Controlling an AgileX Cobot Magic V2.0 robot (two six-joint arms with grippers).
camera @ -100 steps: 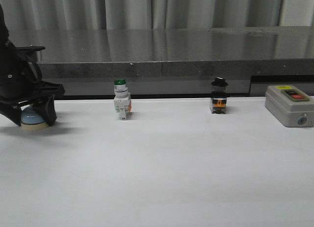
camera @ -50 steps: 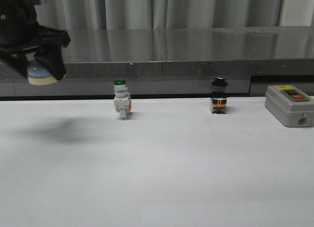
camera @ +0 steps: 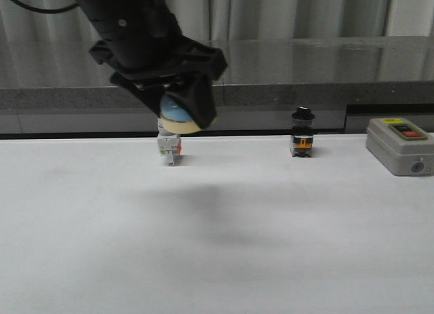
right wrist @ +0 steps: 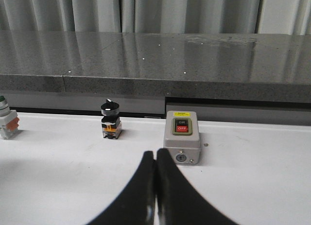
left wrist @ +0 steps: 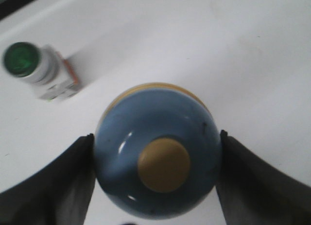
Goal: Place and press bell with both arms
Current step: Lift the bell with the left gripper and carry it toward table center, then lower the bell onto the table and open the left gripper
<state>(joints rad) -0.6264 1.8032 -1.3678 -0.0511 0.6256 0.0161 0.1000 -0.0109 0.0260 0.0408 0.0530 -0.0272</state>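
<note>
In the front view the left claw hangs in the upper left of the frame, well above the white surface, pinching the bell between its two dark fingers. Only the lower part of the bell shows there: a slice of light-blue dome and the cream base, tilted toward the camera. A soft shadow lies on the surface below and a little to the right.

The left wrist view fills its lower middle with the bell, its cream button near the centre and a dark finger pressed against each flank of the dome. In the upper left of that frame the green-capped switch stands on the surface.

In the front view the same switch sits just below the held bell, partly hidden by it. A black-knobbed switch stands right of centre, and a grey box with red and black buttons rests at the right edge.

The right wrist view shows the right claw at the bottom centre with its fingers pressed together, gripping nothing, well above the surface, near the grey box.
</note>
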